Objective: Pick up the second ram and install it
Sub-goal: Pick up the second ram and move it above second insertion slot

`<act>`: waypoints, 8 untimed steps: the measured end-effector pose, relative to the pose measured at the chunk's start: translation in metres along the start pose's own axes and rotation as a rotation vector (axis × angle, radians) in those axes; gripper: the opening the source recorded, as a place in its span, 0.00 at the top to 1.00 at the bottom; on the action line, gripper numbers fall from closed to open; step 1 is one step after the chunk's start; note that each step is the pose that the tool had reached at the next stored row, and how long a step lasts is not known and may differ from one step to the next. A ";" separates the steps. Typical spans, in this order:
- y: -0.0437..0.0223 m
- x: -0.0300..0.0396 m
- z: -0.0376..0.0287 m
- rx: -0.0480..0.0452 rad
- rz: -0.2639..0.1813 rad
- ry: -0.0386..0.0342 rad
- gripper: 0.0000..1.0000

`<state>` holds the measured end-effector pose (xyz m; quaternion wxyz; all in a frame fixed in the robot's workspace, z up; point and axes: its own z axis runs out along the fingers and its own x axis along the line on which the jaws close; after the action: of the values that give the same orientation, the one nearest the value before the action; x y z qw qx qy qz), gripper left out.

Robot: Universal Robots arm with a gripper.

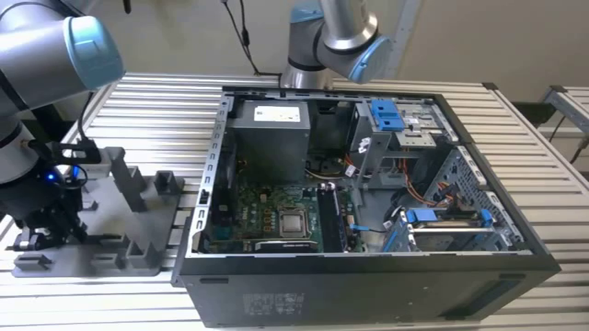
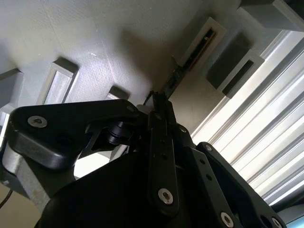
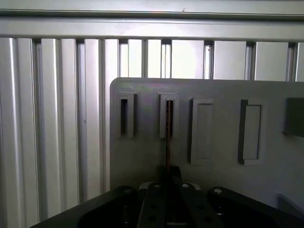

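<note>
The second ram (image 3: 168,142) shows edge-on as a thin dark strip in both wrist views. One end of it stands in a narrow slot of the grey fixture plate (image 3: 223,95); the other end runs into my gripper (image 3: 168,171). The jaws are closed together on that strip (image 2: 174,80). In the second wrist view the gripper (image 2: 159,100) sits just off the slot block (image 2: 202,42), over the grey plate. The exterior view has the gripper (image 1: 41,231) low over the fixture plate (image 1: 110,258) at that view's left, beside the open computer case (image 1: 368,289).
Several upright grey blocks (image 1: 129,179) rise from the fixture plate close to the arm. The case holds the motherboard (image 1: 276,214) with long black slots (image 1: 333,221), a power supply and blue drive brackets. A second arm (image 1: 336,34) stands behind the case. The table is ribbed aluminium (image 3: 57,118).
</note>
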<state>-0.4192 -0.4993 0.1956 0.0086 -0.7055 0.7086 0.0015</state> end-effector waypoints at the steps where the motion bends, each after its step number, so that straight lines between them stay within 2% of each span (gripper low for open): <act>1: 0.0000 0.0000 -0.0012 -0.0002 0.000 0.0002 0.86; 8: -0.0001 -0.0001 -0.0119 -0.0003 0.000 0.0003 0.86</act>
<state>-0.4193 -0.4993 0.2076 0.0084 -0.7055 0.7086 0.0015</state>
